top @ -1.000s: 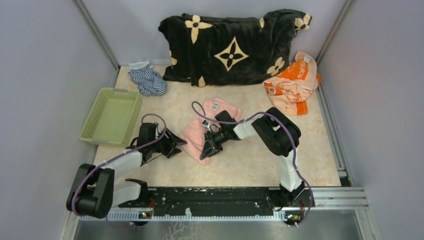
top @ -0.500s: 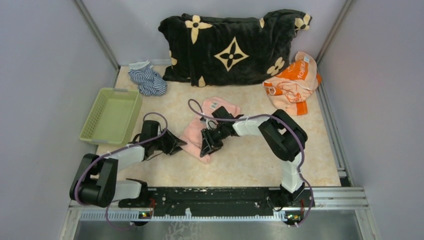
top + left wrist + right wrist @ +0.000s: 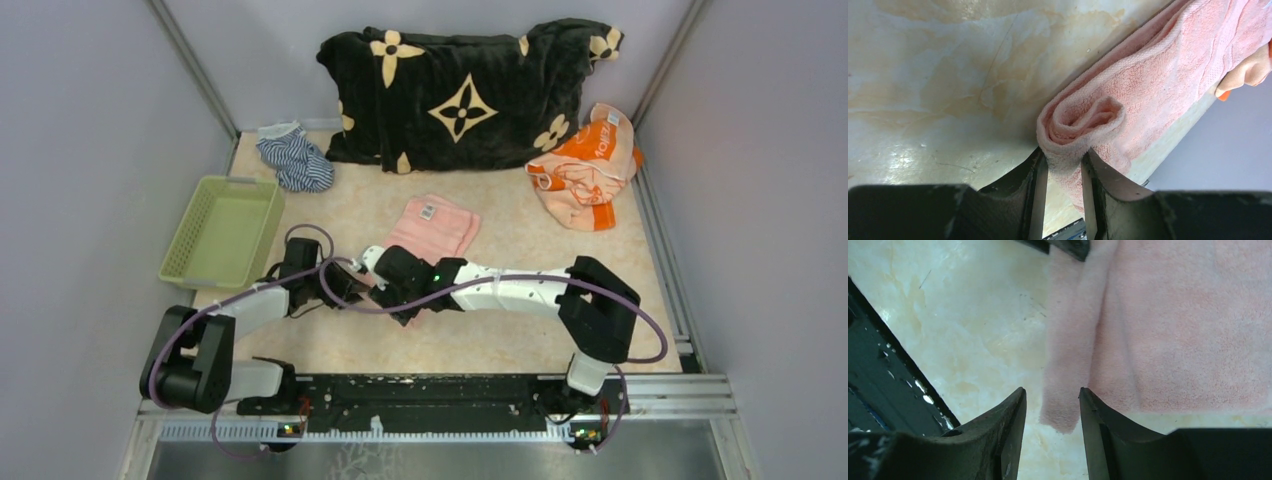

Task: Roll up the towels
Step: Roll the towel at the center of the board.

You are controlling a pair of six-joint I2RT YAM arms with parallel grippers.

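Lifted and turned since a second ago with right pincer (image 3: 1050, 400), parted astride near corner of pale pink terry towel (image 3: 1158, 85) on beige marbled table (image 3: 480, 345); clamping its rolled end with left pincer (image 3: 1063, 160).

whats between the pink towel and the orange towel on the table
Nothing but bare marbled tabletop. In the top external view, no object sits between the pink towel and the orange towel.

The pink towel (image 3: 438, 225) is plain, the orange towel (image 3: 585, 175) white-printed, the blanket (image 3: 460, 95) black with cream flowers.
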